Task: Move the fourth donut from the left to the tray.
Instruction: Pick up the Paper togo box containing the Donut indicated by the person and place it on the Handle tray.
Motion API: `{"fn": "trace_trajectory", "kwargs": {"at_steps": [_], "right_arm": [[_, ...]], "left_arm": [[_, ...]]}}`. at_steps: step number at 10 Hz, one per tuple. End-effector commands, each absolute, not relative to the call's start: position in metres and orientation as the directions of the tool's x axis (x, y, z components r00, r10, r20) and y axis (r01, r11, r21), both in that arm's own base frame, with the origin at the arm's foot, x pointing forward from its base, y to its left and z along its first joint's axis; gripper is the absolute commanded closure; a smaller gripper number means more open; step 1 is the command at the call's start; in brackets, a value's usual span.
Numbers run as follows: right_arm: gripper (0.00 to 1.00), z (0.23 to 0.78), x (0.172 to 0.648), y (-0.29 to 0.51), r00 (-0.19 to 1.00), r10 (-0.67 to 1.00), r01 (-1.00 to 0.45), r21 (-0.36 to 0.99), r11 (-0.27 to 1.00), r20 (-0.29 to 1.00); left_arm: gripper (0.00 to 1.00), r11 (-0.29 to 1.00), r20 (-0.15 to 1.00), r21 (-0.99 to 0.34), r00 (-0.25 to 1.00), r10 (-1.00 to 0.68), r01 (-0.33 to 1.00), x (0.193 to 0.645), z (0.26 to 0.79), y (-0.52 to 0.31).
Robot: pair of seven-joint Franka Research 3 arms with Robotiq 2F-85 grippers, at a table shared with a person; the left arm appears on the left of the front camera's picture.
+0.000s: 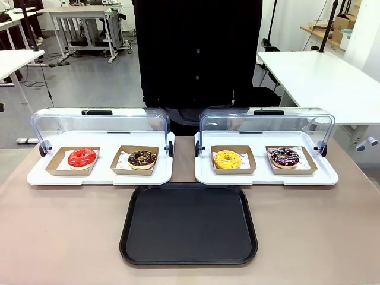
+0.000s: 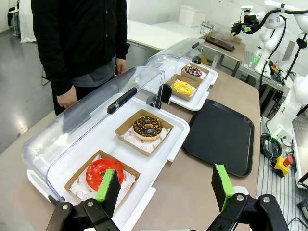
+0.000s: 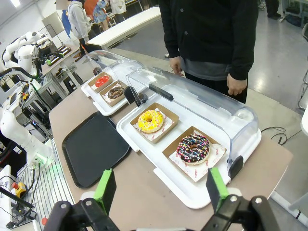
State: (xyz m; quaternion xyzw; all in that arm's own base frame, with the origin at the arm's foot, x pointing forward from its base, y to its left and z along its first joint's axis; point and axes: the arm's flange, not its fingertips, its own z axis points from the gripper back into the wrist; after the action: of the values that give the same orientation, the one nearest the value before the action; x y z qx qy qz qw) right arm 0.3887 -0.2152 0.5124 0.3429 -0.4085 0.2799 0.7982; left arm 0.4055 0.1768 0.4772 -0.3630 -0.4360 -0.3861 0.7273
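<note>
1. Four donuts are sitting in a row, two in the left display tray [image 1: 101, 177] and two in the right display tray [image 1: 261, 178], each on a brown cardboard holder.
2. The fourth donut [image 1: 285, 157], dark-glazed with pink-purple and white streaks, is lying at the robot's right end of the row. It is in the right display tray, beside the yellow donut [image 1: 228, 159] but not touching it.
3. The tray [image 1: 189, 224] is lying flat on the desk [image 1: 65, 237], on the robot's side of the gap between the two display trays and well apart from the fourth donut.
4. Both clear lids [image 1: 267, 122] are standing swung back behind the donuts.
5. The left pincer [image 2: 166, 185] is hanging wide open and gripping nothing, high up on the robot's side, short of the left display tray.
6. The right pincer [image 3: 161, 187] is likewise gaping wide and carrying nothing, with the fourth donut just beyond its green pads [image 3: 215, 185].
7. A person [image 1: 196, 53] in dark clothes is standing at the far side, hands [image 3: 237, 87] hanging low, seemingly clear of the lids.
</note>
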Motion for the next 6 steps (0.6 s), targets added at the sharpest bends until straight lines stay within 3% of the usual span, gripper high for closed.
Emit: {"fn": "trace_trajectory", "kwargs": {"at_steps": [1,6], "right_arm": [[0.0,0.5127,0.3911,-0.2147,0.475,0.159,-0.742,0.297,0.601,0.866],[0.0,0.5127,0.3911,-0.2147,0.475,0.159,-0.742,0.297,0.601,0.866]], "left_arm": [[0.0,0.429,0.913,-0.2,0.327,-0.245,0.881,0.4056,0.4795,0.1783],[0.0,0.429,0.913,-0.2,0.327,-0.245,0.881,0.4056,0.4795,0.1783]]}}
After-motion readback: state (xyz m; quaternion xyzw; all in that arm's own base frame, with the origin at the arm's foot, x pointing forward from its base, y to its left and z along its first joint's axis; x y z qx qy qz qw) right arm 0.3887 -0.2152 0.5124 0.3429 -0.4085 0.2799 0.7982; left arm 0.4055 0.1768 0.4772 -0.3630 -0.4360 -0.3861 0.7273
